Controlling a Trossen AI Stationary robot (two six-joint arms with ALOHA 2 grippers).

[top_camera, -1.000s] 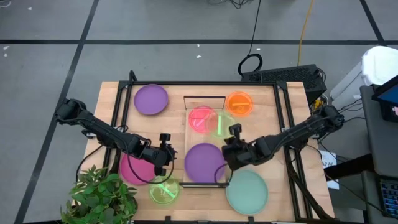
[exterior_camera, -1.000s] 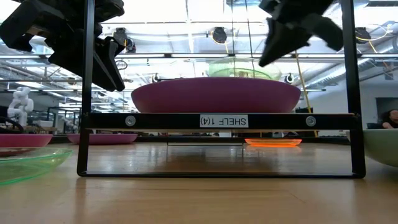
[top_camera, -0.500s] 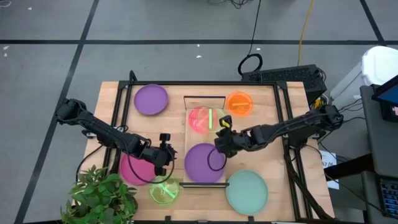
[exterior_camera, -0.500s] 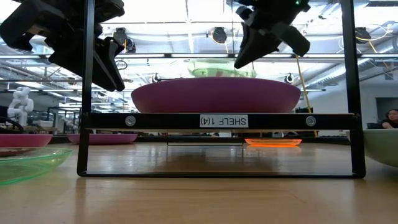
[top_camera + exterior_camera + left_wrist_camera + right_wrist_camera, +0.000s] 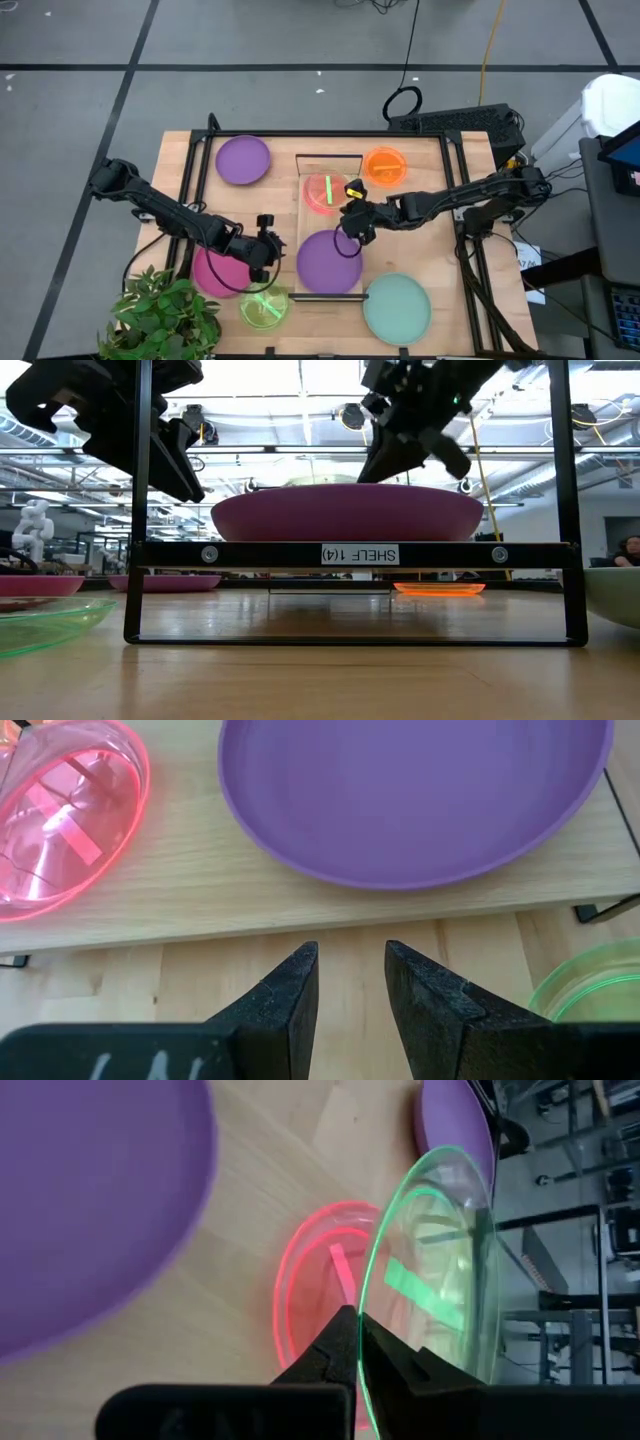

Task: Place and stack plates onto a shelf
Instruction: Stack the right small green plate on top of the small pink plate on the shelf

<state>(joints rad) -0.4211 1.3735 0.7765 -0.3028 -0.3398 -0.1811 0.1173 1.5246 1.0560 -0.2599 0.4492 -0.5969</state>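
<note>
2 plates lay on the light-wood shelf (image 5: pixel 306 215): a large purple plate (image 5: pixel 328 260) at its near end and a translucent pink-red plate (image 5: pixel 318 192) farther along. Right gripper (image 5: pixel 348 208) was pinched shut on the rim of a neon green plate (image 5: pixel 440 1270), held tilted on edge over the pink-red plate. Left gripper (image 5: pixel 264 262) hovered beside the shelf, fingers (image 5: pixel 290 1005) parted, empty. Off the shelf: an orange plate (image 5: pixel 385 166), second purple plate (image 5: pixel 243 160), magenta plate (image 5: pixel 217 272), pale teal plate (image 5: pixel 397 306), another green plate (image 5: pixel 264 309). A potted plant (image 5: pixel 165 318) stood at the table corner.
</note>
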